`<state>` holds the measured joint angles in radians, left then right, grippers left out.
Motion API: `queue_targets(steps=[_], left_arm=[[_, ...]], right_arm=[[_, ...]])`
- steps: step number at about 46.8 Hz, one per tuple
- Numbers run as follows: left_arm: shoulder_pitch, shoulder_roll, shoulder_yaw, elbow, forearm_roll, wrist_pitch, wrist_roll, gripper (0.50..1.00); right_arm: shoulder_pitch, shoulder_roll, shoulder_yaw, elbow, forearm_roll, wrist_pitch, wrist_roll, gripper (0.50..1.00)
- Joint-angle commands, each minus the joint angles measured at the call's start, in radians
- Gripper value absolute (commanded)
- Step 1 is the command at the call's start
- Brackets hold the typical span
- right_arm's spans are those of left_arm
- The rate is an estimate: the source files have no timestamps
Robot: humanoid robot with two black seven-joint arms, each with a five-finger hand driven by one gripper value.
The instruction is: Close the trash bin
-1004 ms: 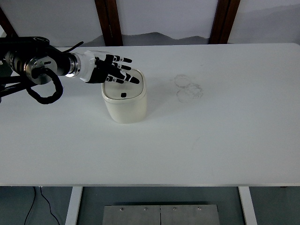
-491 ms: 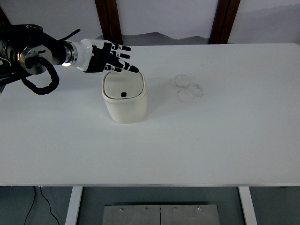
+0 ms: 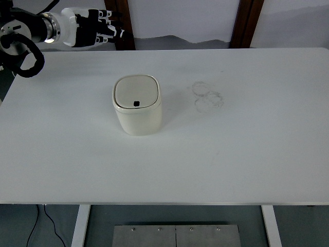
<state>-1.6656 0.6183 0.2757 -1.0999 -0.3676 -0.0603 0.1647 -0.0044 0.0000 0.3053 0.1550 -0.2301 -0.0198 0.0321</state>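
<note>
A cream trash bin stands upright on the white table, left of centre. Its lid lies flat and shut, with a small black mark near its front. My left hand is raised at the top left, well away from the bin and beyond the table's far edge. Its fingers are spread and hold nothing. My right arm is out of view.
Faint ring stains mark the table to the right of the bin. Dark wooden posts stand behind the table at the back.
My left hand has lifted away from the bin and drawn back up and to the left. The lid stays flat on the bin.
</note>
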Motion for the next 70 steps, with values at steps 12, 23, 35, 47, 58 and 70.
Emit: queue_targets(steps=[12, 23, 35, 47, 58, 70], left_arm=[[0.124, 0.001, -0.18, 0.141, 0.001, -0.053, -0.057, 1.0], [0.26, 0.027, -0.372, 0.195, 0.003, -0.118, -0.136, 1.0], [0.4, 0.027, -0.523, 0.261, 0.003, -0.147, -0.143, 1.0], [0.544, 0.026, -0.661, 0.33, 0.006, -0.242, -0.204, 1.0], [0.58, 0.026, -0.67, 0.331, 0.007, -0.243, -0.257, 1.0], [0.595, 0.02, -0.671, 0.331, -0.001, -0.236, -0.255, 1.0]], right_arm=[[0.0, 0.0, 0.0, 0.0, 0.0, 0.0, 0.0, 0.995], [0.0, 0.0, 0.0, 0.0, 0.0, 0.0, 0.0, 0.995], [0.0, 0.0, 0.0, 0.0, 0.0, 0.0, 0.0, 0.995], [0.0, 0.0, 0.0, 0.0, 0.0, 0.0, 0.0, 0.995], [0.0, 0.0, 0.0, 0.0, 0.0, 0.0, 0.0, 0.995], [0.0, 0.0, 0.0, 0.0, 0.0, 0.0, 0.0, 0.995]])
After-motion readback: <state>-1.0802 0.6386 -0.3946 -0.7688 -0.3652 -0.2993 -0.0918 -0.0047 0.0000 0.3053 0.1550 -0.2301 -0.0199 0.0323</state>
